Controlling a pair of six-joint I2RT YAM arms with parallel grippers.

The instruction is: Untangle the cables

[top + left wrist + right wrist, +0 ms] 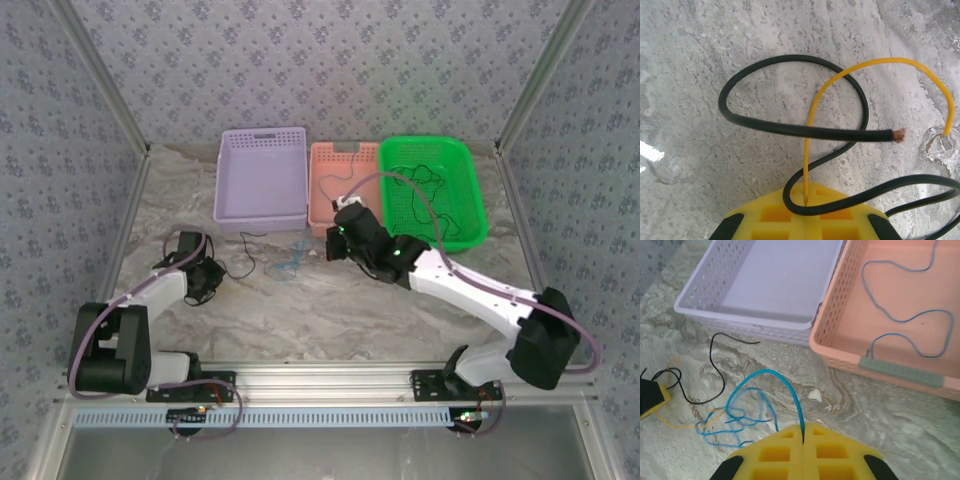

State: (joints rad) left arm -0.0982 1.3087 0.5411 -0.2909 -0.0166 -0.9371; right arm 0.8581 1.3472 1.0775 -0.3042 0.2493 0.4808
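bolted to the rail at the bottom edge of the top view, both arms reach forward over the marbled surface (330, 310). left hand (207, 278) sits low at the left, with a black wire (245, 262) trailing from it to the right. right hand (335, 245) is near the centre, just beside a bright blue wire (288, 262) bunched on the surface. behind them stand three baskets in a row: lavender basket (262, 135), pink basket (345, 148) and green basket (478, 215). a thin dark wire (425, 180) lies inside the green basket.

left wrist view: left hand (805, 200) has its yellow fingers (775, 212) pressed together, and a yellow wire (880, 60) enters the seam between them, pinched there. the wire rises, arcs to the right and ends free. the black wire (790, 129) loops on the surface, shows a bare copper end, and crosses over the fingertips; whether it is also clamped cannot be told.

right wrist view: right hand (803, 432) is pressed together, pinching the bright blue wire (765, 371), which arcs left and down into a loose tangle. the black wire (715, 370) and yellow wire (672, 360) lie to the left, running to the left hand (650, 395). the lavender basket (740, 320) is beyond. the pink basket (865, 360) holds a slate-blue wire (900, 320).
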